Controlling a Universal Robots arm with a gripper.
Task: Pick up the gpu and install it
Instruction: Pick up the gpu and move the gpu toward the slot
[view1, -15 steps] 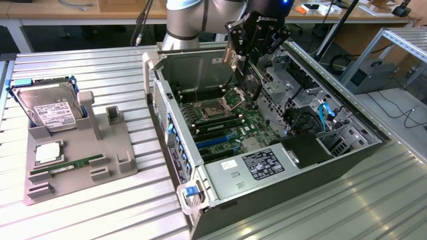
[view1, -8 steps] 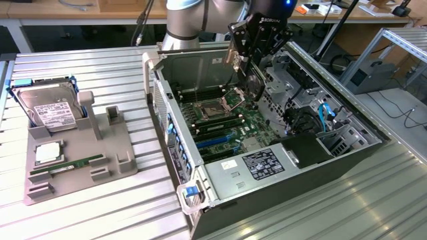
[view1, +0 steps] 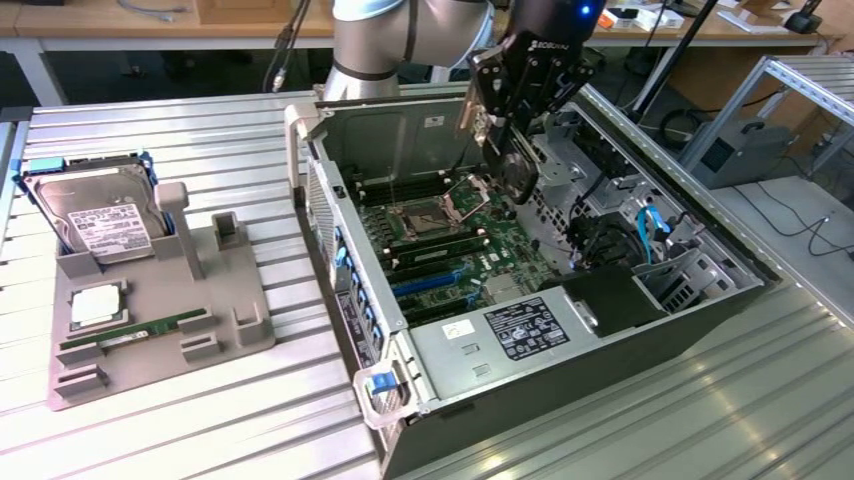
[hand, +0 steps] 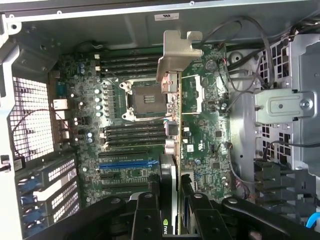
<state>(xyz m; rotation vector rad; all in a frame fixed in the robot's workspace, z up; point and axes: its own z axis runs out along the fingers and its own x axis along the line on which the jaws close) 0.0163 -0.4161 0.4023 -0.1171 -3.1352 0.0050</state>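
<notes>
My gripper (view1: 514, 110) hangs over the open computer case (view1: 400, 380), shut on the gpu (view1: 515, 168). The card hangs on edge below the fingers, above the motherboard (view1: 441, 235), apart from it. In the wrist view the gpu (hand: 171, 150) appears edge-on, with its silvery bracket (hand: 177, 55) at the far end and the black fingers (hand: 145, 215) clamped on either face of it. The gripper (hand: 171, 212) sits over the board's slot area, and a blue slot (hand: 125, 163) lies beside the card's line.
A grey fixture tray (view1: 227, 310) at the exterior view's left holds a hard drive (view1: 100, 215), a square chip (view1: 96, 305) and a green memory stick (view1: 134, 332). Drive cages and cables (view1: 641, 230) crowd the case's right side. The case wall (view1: 387, 135) stands behind the card.
</notes>
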